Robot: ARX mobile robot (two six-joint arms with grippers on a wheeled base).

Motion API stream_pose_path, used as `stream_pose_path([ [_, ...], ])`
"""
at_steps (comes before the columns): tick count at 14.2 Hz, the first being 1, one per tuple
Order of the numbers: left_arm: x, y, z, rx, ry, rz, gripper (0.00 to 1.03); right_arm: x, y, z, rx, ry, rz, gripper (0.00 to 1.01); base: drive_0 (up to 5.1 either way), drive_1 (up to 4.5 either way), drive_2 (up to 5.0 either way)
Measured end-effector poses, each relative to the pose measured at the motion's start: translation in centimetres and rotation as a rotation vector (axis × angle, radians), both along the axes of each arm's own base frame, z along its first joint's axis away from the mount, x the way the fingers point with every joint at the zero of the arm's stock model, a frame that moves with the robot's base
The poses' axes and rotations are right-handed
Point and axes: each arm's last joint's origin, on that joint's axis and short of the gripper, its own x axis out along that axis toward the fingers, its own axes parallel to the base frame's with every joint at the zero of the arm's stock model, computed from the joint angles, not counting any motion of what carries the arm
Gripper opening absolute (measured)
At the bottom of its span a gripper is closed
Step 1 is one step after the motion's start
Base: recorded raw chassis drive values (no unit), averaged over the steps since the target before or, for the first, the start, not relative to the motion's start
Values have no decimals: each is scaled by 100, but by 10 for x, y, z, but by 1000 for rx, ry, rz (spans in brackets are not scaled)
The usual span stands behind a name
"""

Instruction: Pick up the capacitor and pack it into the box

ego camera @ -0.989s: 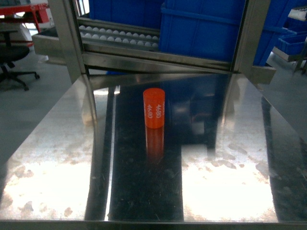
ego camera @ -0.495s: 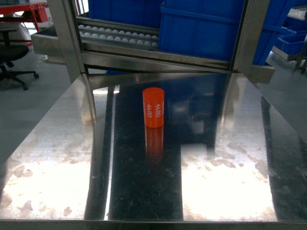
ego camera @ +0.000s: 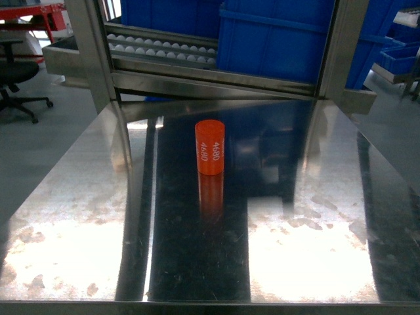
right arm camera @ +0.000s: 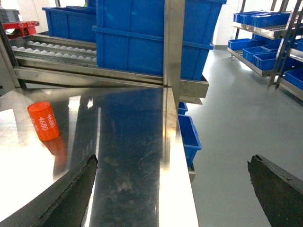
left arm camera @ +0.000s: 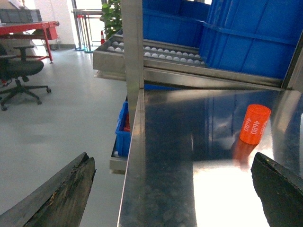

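Polished steel table (ego camera: 315,262) — mirror-glossy, smudged at 6 o'clock. Smooth orange plastic-looking capacitor (ego camera: 210,147). Glossy blue plastic bins (ego camera: 275,39) at 12 — brushed-metal posts (ego camera: 341,46).

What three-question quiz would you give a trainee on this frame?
1. True or false: the small orange cylindrical capacitor stands upright on the shiny steel table.
2. Pick one: the left gripper is A) shut on the capacitor, B) open and clear of it, C) out of every view.
3. Fill in: the big plastic bins behind the table are ___.
Key: 1 true; 2 B; 3 blue.
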Motion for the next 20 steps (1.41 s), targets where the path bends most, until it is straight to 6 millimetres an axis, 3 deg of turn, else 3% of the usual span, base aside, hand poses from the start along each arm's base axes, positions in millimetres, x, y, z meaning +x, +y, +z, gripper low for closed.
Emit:
stream_pose_path([
  [9, 0, 0, -1, 1, 15, 8, 98, 0, 0, 0, 0, 0, 0, 98, 0, 0, 0],
  [11, 16, -8, -1, 37, 121, 94, 98, 0, 0, 0, 0, -1, 0, 98, 0, 0, 0],
  [13, 52, -16, 20, 62, 48, 98, 98, 0, 0, 0, 0, 0, 0, 98, 0, 0, 0],
  [15, 113, -42, 56, 73, -66, -11, 98, 0, 0, 0, 0, 0, 0, 98, 0, 0, 0],
  [16, 144, -61, 55, 97, -42, -65, 98, 0, 0, 0, 0, 0, 0, 98, 0, 0, 0],
  [20, 239, -128, 19, 101, 107, -193, 98, 0, 0, 0, 0, 0, 0, 98, 0, 0, 0],
])
